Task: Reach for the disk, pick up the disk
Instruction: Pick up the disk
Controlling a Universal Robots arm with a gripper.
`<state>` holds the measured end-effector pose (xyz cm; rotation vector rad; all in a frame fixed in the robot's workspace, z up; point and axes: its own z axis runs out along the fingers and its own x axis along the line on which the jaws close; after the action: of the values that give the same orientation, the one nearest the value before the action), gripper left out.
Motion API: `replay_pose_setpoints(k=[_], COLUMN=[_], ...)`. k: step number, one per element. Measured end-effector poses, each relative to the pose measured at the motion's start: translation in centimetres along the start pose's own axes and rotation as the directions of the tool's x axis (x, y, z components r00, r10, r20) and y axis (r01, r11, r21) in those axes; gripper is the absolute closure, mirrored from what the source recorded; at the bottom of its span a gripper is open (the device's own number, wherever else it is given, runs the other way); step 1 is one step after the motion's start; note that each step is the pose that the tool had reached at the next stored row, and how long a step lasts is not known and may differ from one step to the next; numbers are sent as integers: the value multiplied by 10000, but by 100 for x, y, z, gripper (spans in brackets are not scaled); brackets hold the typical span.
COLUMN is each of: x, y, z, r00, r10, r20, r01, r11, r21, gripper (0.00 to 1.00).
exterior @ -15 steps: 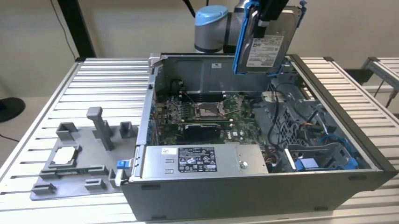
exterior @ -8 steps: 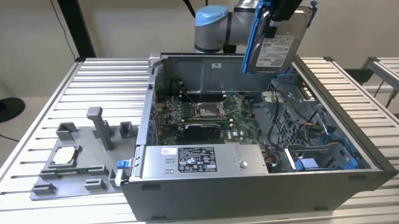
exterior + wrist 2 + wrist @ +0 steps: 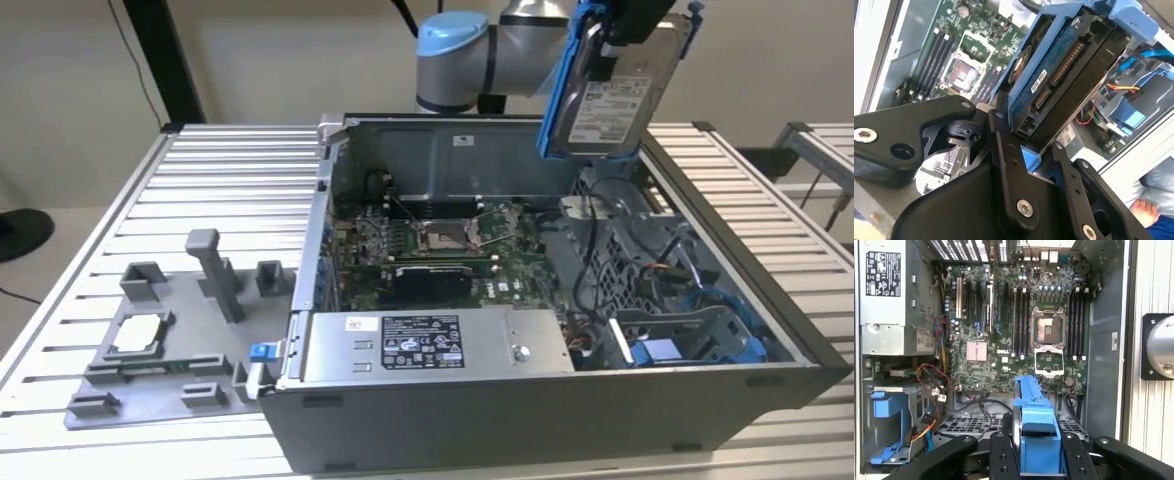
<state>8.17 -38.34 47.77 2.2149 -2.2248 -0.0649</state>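
The gripper [image 3: 1036, 452] is clamped on the disk [image 3: 607, 100] by its blue carrier, holding it edge-up and clear above the open computer case [image 3: 747, 330], evidently so it hangs free of cables and boards below.

Disk [image 3: 614, 100] in my gripper [image 3: 1036, 450]: silver body, white printed label, blue carrier frame. My fingers [image 3: 1001, 457]: black. My arm joint [image 3: 454, 45]: light blue cap, grey shell. Computer case [image 3: 534, 420]: grey. Motherboard [image 3: 1019, 325]: green. Power supply [image 3: 427, 345]: silver, black label. Fixture tray [image 3: 160, 340]: grey. Table [image 3: 227, 190]: pale ribbed slats.
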Motion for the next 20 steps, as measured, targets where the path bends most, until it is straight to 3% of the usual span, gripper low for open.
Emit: replay_pose_setpoints(k=[7, 20], x=[-1, -5], y=[-80, -146], z=[-36, -188], r00=[10000, 10000], r10=[1, -6], r20=[1, 1], r01=[-1, 6], r11=[10000, 10000], r21=[0, 0], gripper=[100, 100])
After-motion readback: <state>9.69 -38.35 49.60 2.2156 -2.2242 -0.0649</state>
